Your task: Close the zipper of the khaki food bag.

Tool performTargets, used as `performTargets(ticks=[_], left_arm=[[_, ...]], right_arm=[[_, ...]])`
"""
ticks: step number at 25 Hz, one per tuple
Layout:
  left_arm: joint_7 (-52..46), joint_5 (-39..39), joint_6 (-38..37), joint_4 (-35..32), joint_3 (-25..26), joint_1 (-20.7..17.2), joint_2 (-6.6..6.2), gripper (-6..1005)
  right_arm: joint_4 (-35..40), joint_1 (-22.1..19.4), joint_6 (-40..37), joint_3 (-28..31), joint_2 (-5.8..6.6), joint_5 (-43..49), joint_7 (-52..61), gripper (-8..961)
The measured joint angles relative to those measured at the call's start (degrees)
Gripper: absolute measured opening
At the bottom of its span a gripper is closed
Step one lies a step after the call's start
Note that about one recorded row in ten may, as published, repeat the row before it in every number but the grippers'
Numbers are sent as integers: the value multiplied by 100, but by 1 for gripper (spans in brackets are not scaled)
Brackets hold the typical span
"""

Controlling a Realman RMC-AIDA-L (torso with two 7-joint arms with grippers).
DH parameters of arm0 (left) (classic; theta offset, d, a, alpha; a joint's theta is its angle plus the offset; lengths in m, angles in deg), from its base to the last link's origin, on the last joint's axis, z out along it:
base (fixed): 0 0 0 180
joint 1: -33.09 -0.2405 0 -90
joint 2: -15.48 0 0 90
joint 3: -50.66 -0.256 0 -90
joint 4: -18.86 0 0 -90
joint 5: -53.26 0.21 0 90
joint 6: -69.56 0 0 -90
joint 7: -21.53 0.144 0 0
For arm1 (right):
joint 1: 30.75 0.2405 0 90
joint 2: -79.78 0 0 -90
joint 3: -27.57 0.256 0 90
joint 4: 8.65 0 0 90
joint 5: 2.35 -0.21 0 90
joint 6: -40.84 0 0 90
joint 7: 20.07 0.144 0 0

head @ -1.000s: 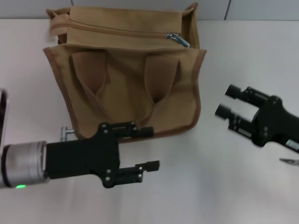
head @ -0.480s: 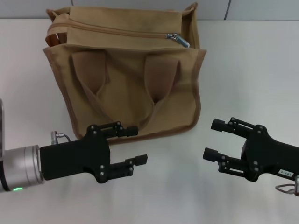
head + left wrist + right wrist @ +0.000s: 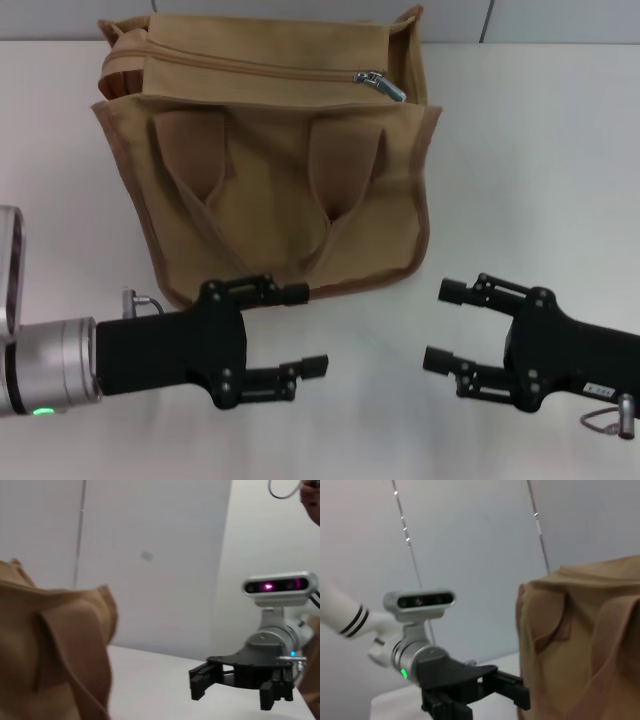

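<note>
The zipper runs along the top of the khaki food bag. Its silver pull tab sits near the end on the robot's right, and the tan teeth to its left read as drawn together; only a short stretch beyond the tab looks unclosed. The bag stands upright at the far middle of the white desk, handles folded down against its front face.

Both arms are low and near the robot, well apart from the zipper. The left gripper hovers just before the bag's lower front edge, fingers spread wide and empty. The right gripper hovers beside the bag's lower right corner, fingers likewise parted with nothing held. The left wrist view shows the right gripper beyond the bag's side, confirming the gap.

Judgement: the step in hand is the withdrawal from the bag. To do it well, both grippers should keep drawing back toward the robot, open and clear of the bag, so the soft canvas does not slide or fold.

Against the frame half a second earlier, the right gripper has moved nearer the robot and slightly left; the left has dropped a little nearer the robot. Bag and tab are unchanged.
</note>
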Motion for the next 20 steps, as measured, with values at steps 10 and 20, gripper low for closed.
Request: performTargets(ticks=[10,20], left_arm=[[30,0,110,44,-388,-50,10,759],[31,-1,135,129,-398,-122,23,759]], right_arm=[[-56,53,4,-14,-12,314,-108,767],[-162,39,-12,-15,-12,329,-109,767]])
